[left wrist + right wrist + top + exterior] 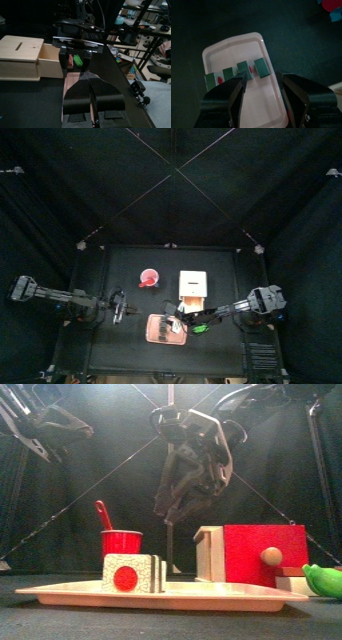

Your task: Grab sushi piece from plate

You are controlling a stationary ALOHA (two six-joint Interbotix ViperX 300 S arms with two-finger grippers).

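Covering the small table [134,353] is a black top, with black curtains closing the pen around it. Near the table's front edge lies the pink plate [271,100], flat, just in front of the cream box [195,283]. Across the plate runs a row of sushi pieces [238,71]. Above the plate hangs the right gripper [261,102], jaws wide, holding nothing. Beside the plate hangs the left gripper [92,107], jaws narrow and empty.

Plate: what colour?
Pale salmon pink. The plate shows best in the right wrist view, under the open right gripper.
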